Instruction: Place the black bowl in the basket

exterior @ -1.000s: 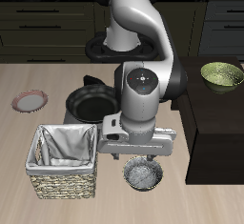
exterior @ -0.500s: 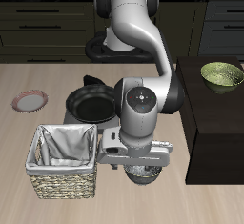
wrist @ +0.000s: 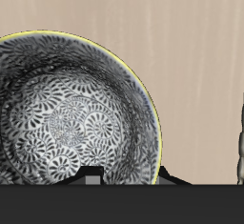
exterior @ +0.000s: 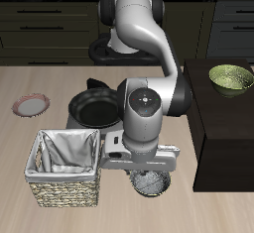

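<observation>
1. In the exterior view, the small round black bowl point(exterior: 151, 183) with a speckled grey-white inside sits on the pale wooden bench point(exterior: 40, 78), low in the frame and a little right of centre, close to the bench's front edge.
2. The robot's hand point(exterior: 149, 174) hangs directly over that bowl, its grey body covering the bowl's far rim.
3. The fingertips are hidden behind the hand's body in the exterior view; the wrist view shows only dark finger shapes along the frame's edge, so whether the hand is wide, narrow or holding the bowl cannot be told.
4. In the wrist view the bowl point(wrist: 71, 113) fills much of the picture, its patterned inside ringed by a thin yellowish rim.
5. The square woven tan wicker basket point(exterior: 67, 168) with pale grey-white cloth lining stands in the lower left of the exterior frame, beside the bowl, with a gap of bare bench between them.
6. The basket's lining is folded over its rim, and a sliver of wicker point(wrist: 240, 142) shows in the wrist view.
7. A black frying pan point(exterior: 95, 108) lies behind the basket, near the frame's centre, partly hidden by the arm.
8. A small pinkish plate point(exterior: 31, 104) rests at the left edge of the exterior frame.
9. A yellow-green patterned bowl point(exterior: 231, 77) sits on a dark raised surface point(exterior: 228, 128) at the upper right.
</observation>
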